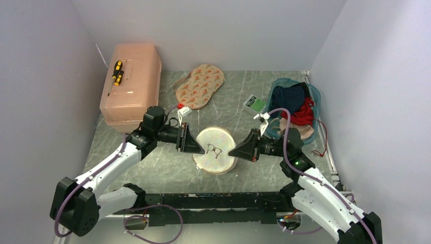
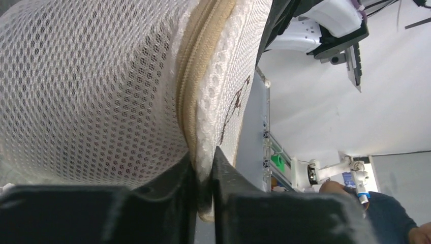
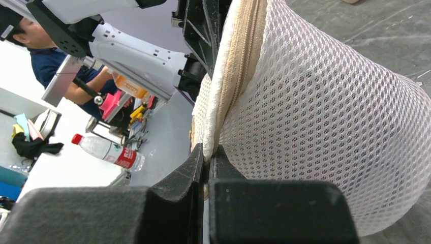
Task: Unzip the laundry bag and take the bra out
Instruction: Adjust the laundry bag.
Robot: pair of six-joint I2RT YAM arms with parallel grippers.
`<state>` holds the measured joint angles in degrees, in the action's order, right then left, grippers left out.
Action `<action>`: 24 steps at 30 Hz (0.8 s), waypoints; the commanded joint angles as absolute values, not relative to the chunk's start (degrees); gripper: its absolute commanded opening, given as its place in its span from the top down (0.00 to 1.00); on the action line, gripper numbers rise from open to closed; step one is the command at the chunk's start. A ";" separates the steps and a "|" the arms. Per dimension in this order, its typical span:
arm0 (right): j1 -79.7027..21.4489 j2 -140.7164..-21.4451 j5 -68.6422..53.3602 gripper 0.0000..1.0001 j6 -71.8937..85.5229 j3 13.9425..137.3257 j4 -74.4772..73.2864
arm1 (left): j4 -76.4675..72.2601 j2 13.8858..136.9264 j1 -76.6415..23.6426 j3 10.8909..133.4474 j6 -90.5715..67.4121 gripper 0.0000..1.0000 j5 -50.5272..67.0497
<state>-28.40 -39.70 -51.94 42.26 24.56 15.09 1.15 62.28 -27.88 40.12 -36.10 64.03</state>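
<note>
**Black fingers pinch the mesh bag from both sides**

Black fingers [image 2: 167,195] fill the bottom of my left wrist view, drawn together on a fold of white mesh at the edge of the lid. The cream zip [image 2: 189,96] runs up from just beside that pinch, and its teeth look shut along the stretch I can see. My left gripper [image 1: 203,149] meets the laundry bag [image 1: 216,162] at its left edge.

My right gripper [image 1: 231,151] comes in from the opposite side. Its fingers are pressed together too, with the lid's edge caught between them, right next to the zip seam. So both grippers are clamped on the rim of the same bag, facing each other across it.

The bag is held up above the grey table [image 1: 167,170], about in the middle, lid up, with the small dark bra icon [image 1: 214,150] showing on top. I cannot tell through the mesh what lies inside.

Further back, a pink box [image 1: 134,89] stands at the left with a yellow-and-black screwdriver [image 1: 117,72] on its lid. A beige two-cup piece with orange marks [image 1: 201,85] lies near the back wall. A teal basket [image 1: 316,94] at the right holds dark blue and red cloth.
</note>
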 commanded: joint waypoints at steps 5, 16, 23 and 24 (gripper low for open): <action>-28.28 -39.48 -49.30 0.76 38.48 28.69 13.22 | -8.76 59.97 -28.39 39.20 -41.42 0.97 62.21; -28.40 -36.74 -25.37 0.01 27.02 35.79 -6.14 | -35.02 59.60 -28.48 29.29 -58.24 0.97 33.25; -31.10 -35.23 -7.04 0.00 29.54 36.11 -7.83 | -44.76 61.99 -28.56 24.73 -65.17 0.97 16.99; -32.08 -35.62 -3.17 0.00 29.63 36.32 -8.69 | -44.03 62.26 -28.56 24.88 -64.95 0.97 16.03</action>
<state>-29.71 -35.55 -18.98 29.61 33.45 -7.11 -33.61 61.65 -28.38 24.43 -60.53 26.92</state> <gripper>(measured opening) 0.997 0.054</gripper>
